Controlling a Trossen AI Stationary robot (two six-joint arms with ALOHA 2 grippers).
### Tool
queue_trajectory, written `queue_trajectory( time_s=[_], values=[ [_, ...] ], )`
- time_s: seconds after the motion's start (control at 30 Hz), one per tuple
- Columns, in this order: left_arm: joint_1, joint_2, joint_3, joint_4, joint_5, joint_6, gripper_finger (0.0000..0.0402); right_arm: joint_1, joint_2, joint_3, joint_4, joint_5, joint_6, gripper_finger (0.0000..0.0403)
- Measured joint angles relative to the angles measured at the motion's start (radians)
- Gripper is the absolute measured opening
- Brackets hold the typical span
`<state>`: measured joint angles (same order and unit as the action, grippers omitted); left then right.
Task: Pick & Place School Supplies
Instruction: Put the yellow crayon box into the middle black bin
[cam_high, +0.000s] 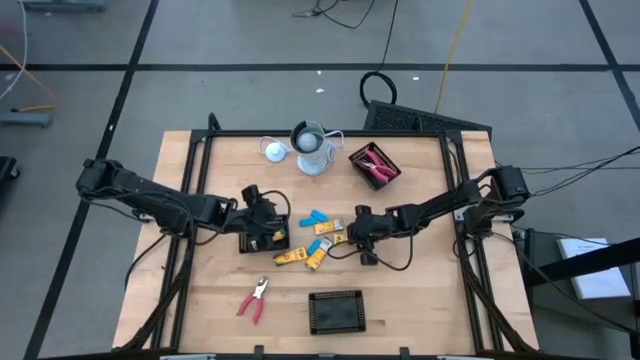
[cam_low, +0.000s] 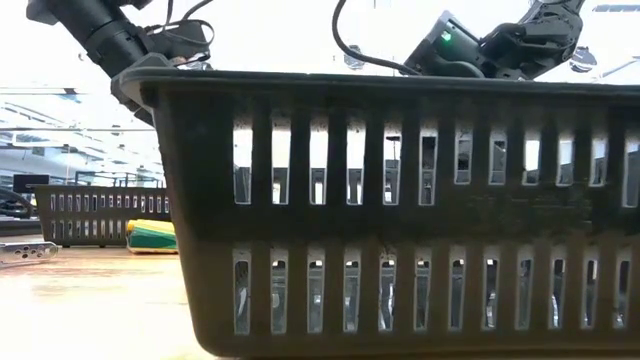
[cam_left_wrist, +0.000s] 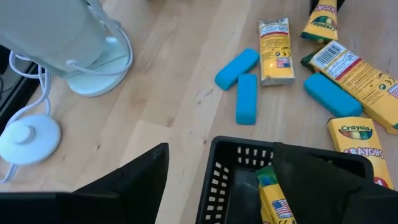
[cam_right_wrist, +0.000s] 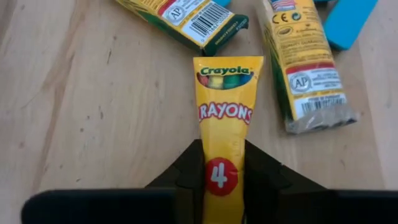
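Observation:
Several yellow crayon packs (cam_high: 322, 243) and light-blue erasers (cam_high: 315, 217) lie flat on the table's middle. My right gripper (cam_right_wrist: 224, 180) reaches in from the right and is shut on one crayon pack (cam_right_wrist: 225, 112). My left gripper (cam_left_wrist: 230, 186) hangs open over a black mesh tray (cam_left_wrist: 249, 155) left of the pile. One of its fingers is over the tray's inside and the other is outside it. A crayon pack (cam_left_wrist: 273, 199) lies in that tray. Red-handled pliers (cam_high: 255, 300) lie flat near the front edge. My right gripper pinches the crayon pack's two long edges (cam_right_wrist: 219, 177) between its two fingers, at the end nearest the gripper. The fingers (cam_right_wrist: 261, 177) slant down from the table's right and lie along the pack. The pack points away from the gripper, face up, and looks flat on the table.
A second black tray (cam_high: 335, 311) stands near the front edge and fills the low view. A third tray (cam_high: 375, 165) at the back right holds red pliers. A pale cup (cam_high: 312, 150) and a white disc (cam_high: 275, 150) stand at the back.

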<state>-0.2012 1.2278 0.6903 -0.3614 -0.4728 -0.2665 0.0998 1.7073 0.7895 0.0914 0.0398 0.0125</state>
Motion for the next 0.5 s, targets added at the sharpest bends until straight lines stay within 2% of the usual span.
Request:
queue_trajectory(
  time_s=[0.27,0.5],
  values=[
    [0.000,0.000,0.000,-0.003,0.000,0.019,0.0283,0.000,-0.008,0.004,0.010,-0.014,0.008,0.0060],
    [-0.002,0.000,0.000,-0.003,0.000,0.020,0.0288,0.020,-0.073,0.035,0.007,-0.012,0.001,0.0060]
  ],
)
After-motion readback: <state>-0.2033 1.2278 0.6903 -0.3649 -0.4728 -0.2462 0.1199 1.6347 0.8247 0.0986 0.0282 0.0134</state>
